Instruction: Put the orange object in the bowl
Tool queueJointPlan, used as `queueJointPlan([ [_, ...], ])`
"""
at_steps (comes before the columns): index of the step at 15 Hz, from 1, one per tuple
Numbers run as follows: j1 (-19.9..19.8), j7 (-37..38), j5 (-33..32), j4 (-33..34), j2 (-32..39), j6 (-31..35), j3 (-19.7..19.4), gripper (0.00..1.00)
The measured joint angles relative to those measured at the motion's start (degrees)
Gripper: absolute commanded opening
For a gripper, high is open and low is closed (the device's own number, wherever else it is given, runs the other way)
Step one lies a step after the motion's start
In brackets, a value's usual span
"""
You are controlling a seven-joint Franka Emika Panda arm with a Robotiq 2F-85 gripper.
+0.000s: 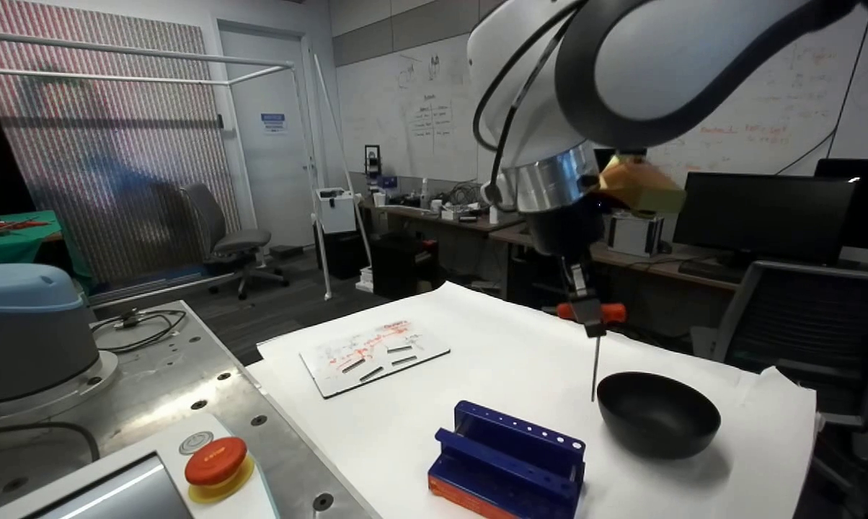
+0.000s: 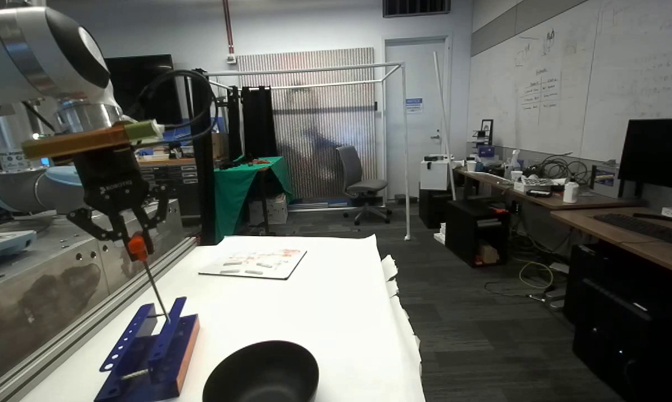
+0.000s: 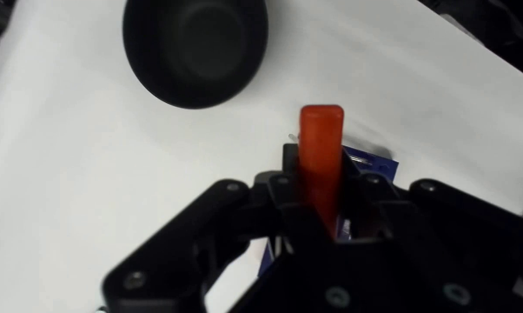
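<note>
Between edges of the surface (image 2: 341, 315), in an exterior view: black bowl (image 2: 260, 373) | near left edge: blue rack (image 2: 164, 343) | aloft, by rack: jaws clenched on orange tool (image 2: 138, 247), shaft down | advise: carry tip above bowl's rim, centre, lower, release.

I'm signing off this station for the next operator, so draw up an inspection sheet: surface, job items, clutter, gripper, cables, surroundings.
Surface: white sheet, ragged along an edge.
Orange object: held by its handle, metal shaft pointing down; not yet in the bowl.
Bowl: upright on the sheet, apart from the rack.
Clutter: blue rack; marker-scribbled board bearing four small strips.
Gripper: closed on the handle, not over the bowl.
Cables: black loops at the arm; bench cables; background tangle.
Surroundings: grey chair, green-draped table, orange-red stop button.
</note>
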Motion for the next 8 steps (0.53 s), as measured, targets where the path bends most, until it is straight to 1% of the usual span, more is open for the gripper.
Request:
queueJointPlan([
  [2, 0.0, 5.0, -3.4, -0.7, -2.0, -0.9, -0.6, 0.08],
  [4, -0.4, 10.2, -7.7, -2.0, -2.0, -0.2, -1.7, 0.08],
  [6, -0.9, 16.3, -13.0, -3.8, 0.0, 2.5, -3.1, 0.08],
  [8, -1.1, 23.1, -18.4, -4.9, 3.5, 3.7, -4.6, 0.09],
])
